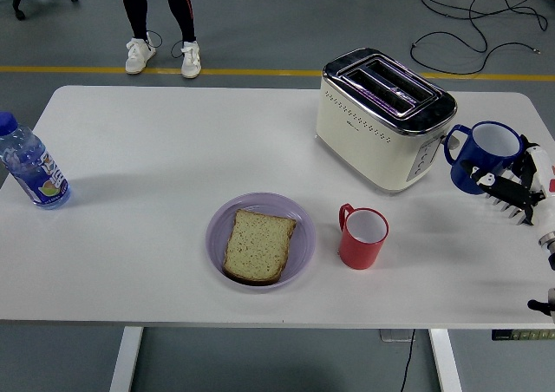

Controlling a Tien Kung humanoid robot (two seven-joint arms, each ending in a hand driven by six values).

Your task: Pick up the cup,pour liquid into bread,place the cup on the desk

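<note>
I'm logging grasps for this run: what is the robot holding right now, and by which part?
The right hand holds the blue cup by its body, on the side away from the handle.
</note>
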